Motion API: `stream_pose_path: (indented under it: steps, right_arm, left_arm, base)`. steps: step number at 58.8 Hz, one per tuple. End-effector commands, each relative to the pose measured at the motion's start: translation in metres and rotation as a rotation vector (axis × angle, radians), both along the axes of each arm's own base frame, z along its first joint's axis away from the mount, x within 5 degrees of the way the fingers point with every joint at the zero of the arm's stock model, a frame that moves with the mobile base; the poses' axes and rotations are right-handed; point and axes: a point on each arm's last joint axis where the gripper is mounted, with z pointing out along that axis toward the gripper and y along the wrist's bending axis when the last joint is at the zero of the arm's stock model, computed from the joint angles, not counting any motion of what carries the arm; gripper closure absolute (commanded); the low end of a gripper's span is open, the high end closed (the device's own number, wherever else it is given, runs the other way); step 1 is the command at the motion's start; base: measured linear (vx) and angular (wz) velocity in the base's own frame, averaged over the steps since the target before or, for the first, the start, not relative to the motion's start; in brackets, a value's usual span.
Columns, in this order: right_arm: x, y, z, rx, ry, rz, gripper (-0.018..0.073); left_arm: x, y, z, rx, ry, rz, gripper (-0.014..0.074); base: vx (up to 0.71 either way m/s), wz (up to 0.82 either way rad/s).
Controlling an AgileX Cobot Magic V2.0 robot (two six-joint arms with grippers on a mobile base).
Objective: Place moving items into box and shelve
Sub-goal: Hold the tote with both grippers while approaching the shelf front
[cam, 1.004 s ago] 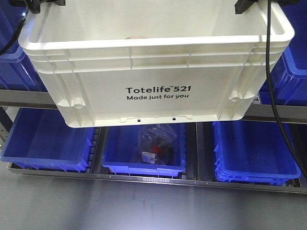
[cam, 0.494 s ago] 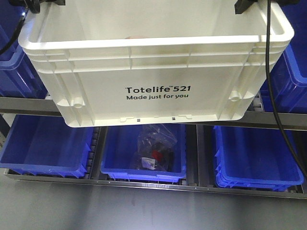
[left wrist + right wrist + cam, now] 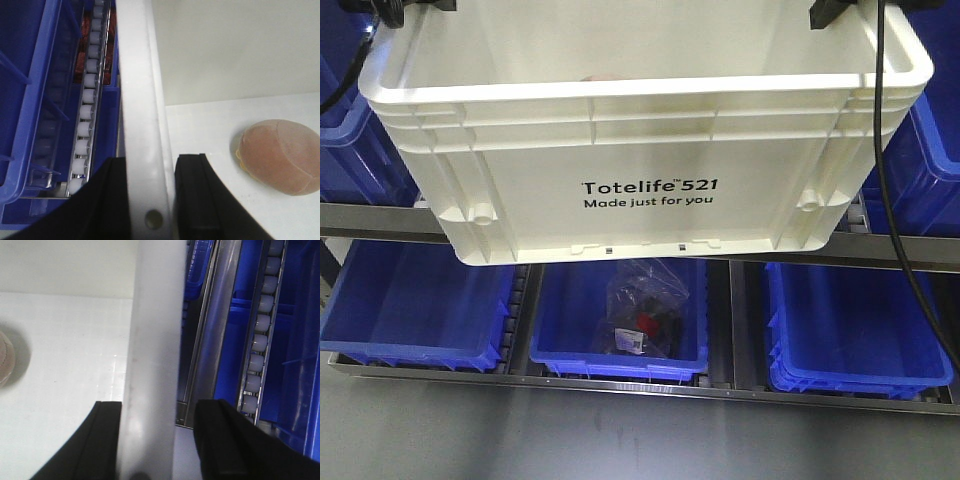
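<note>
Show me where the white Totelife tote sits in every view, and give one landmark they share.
Front: the white tote fills the upper middle, before the shelf.
Left wrist: its rim runs up the middle in the left gripper; the tote's inside to the right.
Right wrist: rim up the middle in the right gripper; the tote's inside to the left.
Shared landmark: the blue bins.
</note>
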Motion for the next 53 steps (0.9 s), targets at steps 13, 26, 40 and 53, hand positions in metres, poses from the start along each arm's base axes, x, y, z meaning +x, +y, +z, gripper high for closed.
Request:
stream_pose_path:
  steps: [13, 26, 40, 53]
  right_arm:
    - [-0.0221, -0.0085, 0.0366, 0.007, -0.107, -0.037, 0.0564]
    - [-0.0221, -0.0085, 0.0366, 0.007, -0.107, -0.037, 0.0564]
    - [-0.0221, -0.0085, 0.0366, 0.007, -0.107, -0.037, 0.0564]
    - [-0.0207, -0.0083, 0.0379, 0.010, -0.128, -0.037, 0.0564]
  left_arm:
    - [-0.0130, 0.0054, 0.0410, -0.007, -0.220, -0.026, 0.0594]
    - [-0.0130, 0.0054, 0.0410, -0.007, -0.220, -0.026, 0.0594]
    - [-0.0130, 0.0053, 0.0411, -0.007, -0.222, -0.026, 0.0594]
    - [-0.0112, 0.0035, 0.0450, -0.019, -0.268, -0.042, 0.0594]
  base:
    - [0.00, 0.00]
    - [0.00, 0.00]
    - [0.00, 0.00]
    - [0.00, 0.00]
